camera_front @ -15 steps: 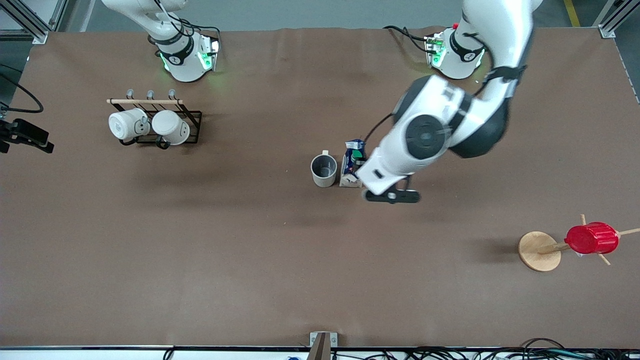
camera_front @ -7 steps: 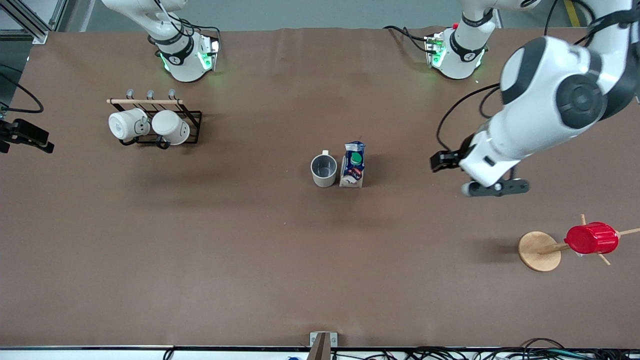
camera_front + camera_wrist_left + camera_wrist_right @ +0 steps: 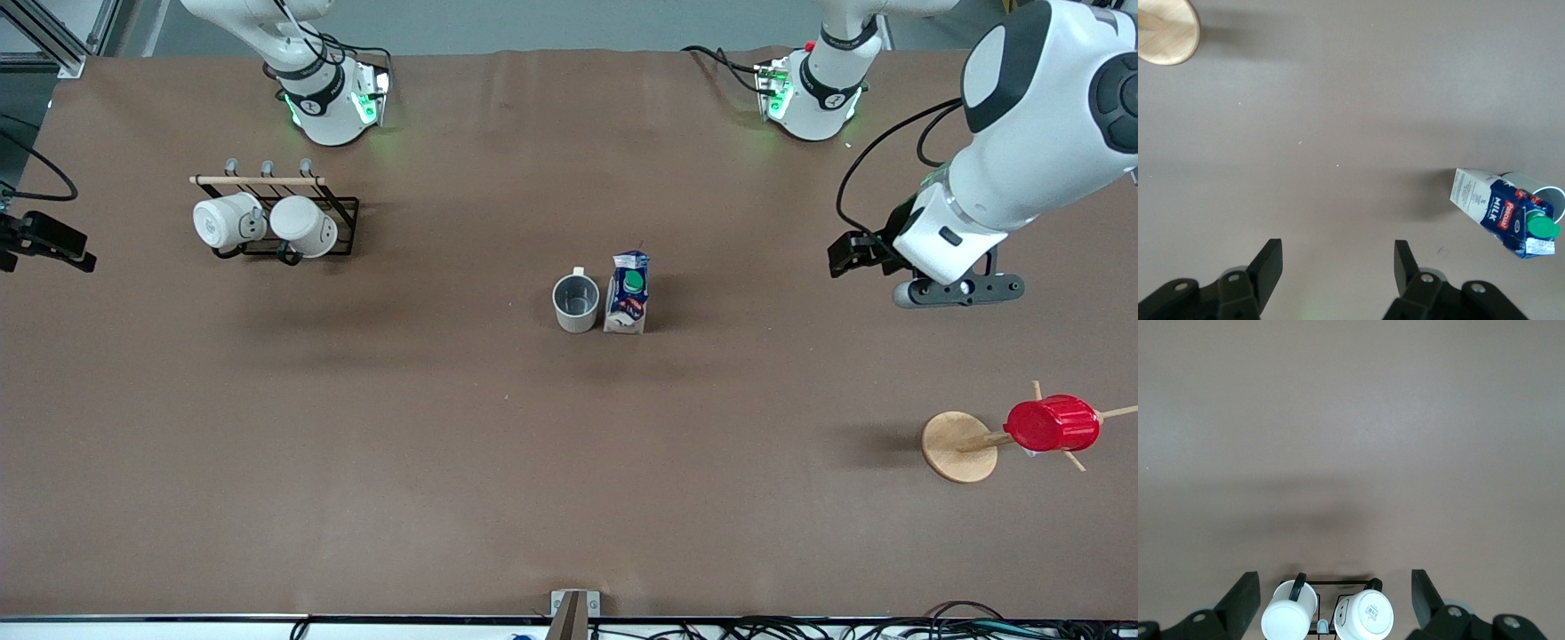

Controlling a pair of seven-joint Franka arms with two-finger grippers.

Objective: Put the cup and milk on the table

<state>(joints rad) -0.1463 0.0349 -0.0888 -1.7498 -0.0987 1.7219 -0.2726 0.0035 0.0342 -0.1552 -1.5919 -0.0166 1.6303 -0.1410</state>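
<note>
Right now I see the cup point(image 3: 576, 302) and the milk point(image 3: 629, 292) both standing on the surface point(image 3: 444, 444), near its middle. They sit just beside each other, maybe touching; I cannot tell. The cup is on the side toward the right arm's end.

My left end effector point(image 3: 1338, 263) hangs over bare surface toward the left arm's end, well apart from the milk. Its fingers are spread wide and hold nothing. My right end effector point(image 3: 1335, 590) waits up high over the rack point(image 3: 1331, 603) with two white mugs point(image 3: 1328, 617), also wide open and empty.

I think the job looks done. What could go wrong? The milk is tall and thin, so a small bump could tip it into the cup. If I swing the left arm low, it might also hit the red cup point(image 3: 1052, 424) on its wooden stand point(image 3: 958, 446).
</note>
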